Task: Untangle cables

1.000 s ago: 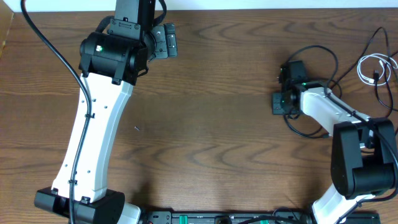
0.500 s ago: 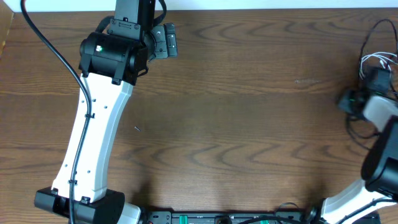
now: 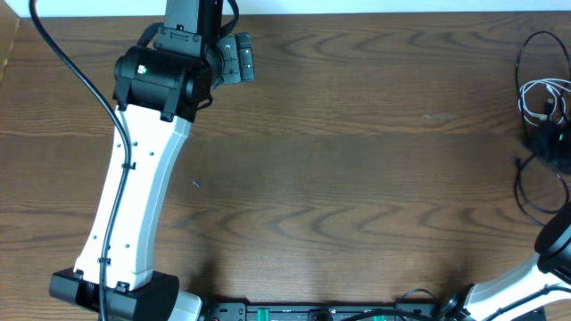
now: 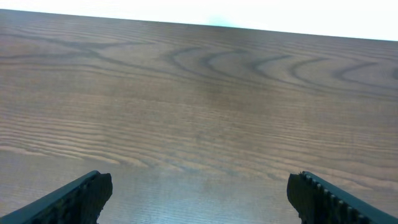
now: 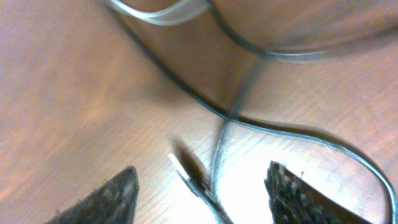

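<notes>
The cables lie bunched at the table's far right edge: a white cable (image 3: 535,93) looped beside thin black cables (image 3: 528,55), with another black loop (image 3: 525,192) nearer the front. My right gripper (image 3: 545,137) hovers over them, open. In the right wrist view a black cable (image 5: 292,132) crosses the wood, and its small plug end (image 5: 188,169) lies loose between the spread fingers (image 5: 117,194). The white cable (image 5: 163,14) shows at the top. This view is blurred. My left gripper (image 3: 237,59) is at the far left back, open (image 4: 199,194) over bare wood.
The left arm (image 3: 134,178) stretches from the front edge to the back along the table's left side. A black rail with connectors (image 3: 312,313) runs along the front edge. The table's back edge (image 4: 217,25) is just beyond the left gripper.
The right arm swung from right of centre to the table's far right edge, dragging the black cables with it, and its jaws opened. The left arm stayed still.
</notes>
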